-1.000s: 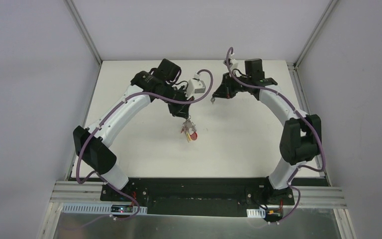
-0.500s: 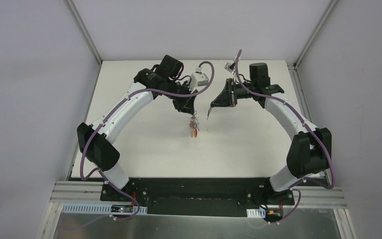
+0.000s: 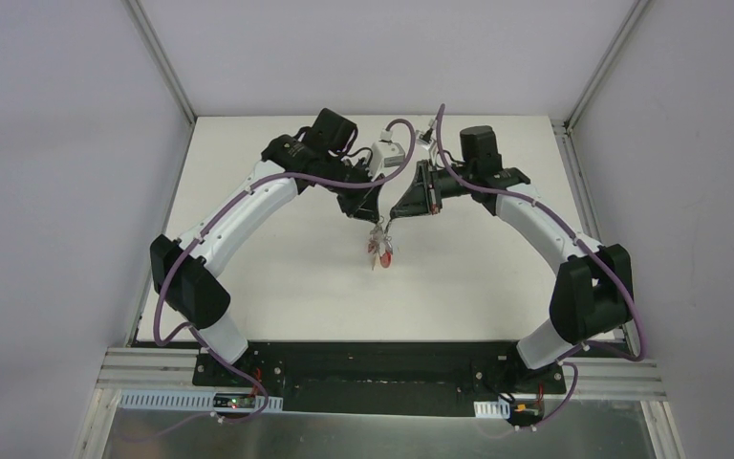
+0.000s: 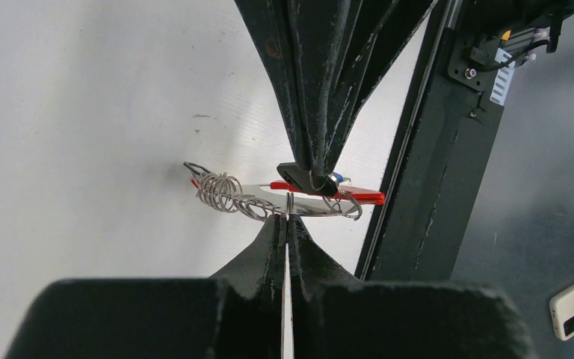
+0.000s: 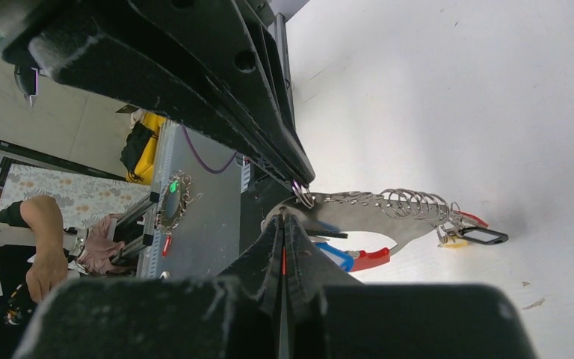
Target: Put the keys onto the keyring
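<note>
From overhead I only see both arms meeting above the middle of the bench (image 3: 459, 287), with the keyring (image 3: 379, 251) dangling just under the tips and clear of the surface. The left wrist camera shows more: the left fingers (image 4: 281, 226) are closed on the keyring's edge, beside its wire rings (image 4: 224, 193). The right fingers (image 4: 315, 173) are closed too, tip against it. The right wrist view alone shows the keys (image 5: 456, 241) hanging at the far end.

arms (image 3: 248, 206): we see white links, black joints
cables (image 3: 157, 316): purple, clipped along each
fingers (image 4: 261, 262): black, tapered; we note scuffs
</note>
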You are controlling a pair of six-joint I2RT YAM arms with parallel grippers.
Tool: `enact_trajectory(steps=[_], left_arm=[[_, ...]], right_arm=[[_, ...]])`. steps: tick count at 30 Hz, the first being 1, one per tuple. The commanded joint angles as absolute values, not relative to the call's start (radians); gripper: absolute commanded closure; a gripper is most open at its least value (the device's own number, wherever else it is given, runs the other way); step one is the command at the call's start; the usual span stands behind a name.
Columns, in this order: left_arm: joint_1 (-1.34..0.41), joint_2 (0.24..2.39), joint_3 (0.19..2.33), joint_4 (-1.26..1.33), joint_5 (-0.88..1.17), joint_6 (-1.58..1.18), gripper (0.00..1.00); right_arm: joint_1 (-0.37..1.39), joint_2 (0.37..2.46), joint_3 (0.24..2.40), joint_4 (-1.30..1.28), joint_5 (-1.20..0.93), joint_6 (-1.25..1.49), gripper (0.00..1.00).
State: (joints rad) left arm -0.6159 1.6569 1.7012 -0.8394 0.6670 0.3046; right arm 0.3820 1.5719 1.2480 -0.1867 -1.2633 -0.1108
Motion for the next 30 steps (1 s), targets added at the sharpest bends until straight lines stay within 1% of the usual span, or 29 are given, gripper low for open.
enact_trajectory(steps=[1, 13, 30], left_arm=[[-0.621, 1.635, 1.684, -0.794, 0.724, 0.277, 1.0], [-0.624, 1.634, 1.674, -0.789, 0.731, 0.269, 1.0], [-0.624, 1.635, 1.672, -0.788, 0.717, 0.251, 1.0]], right_arm=[[0.392, 1.537, 1.272, -0.137, -1.268, -0.089, 1.0], [0.414, 1.56, 1.296, -0.135, -1.195, -0.058, 1.0], [0.439, 1.583, 1.308, -0.147, -1.149, -0.058, 1.0]])
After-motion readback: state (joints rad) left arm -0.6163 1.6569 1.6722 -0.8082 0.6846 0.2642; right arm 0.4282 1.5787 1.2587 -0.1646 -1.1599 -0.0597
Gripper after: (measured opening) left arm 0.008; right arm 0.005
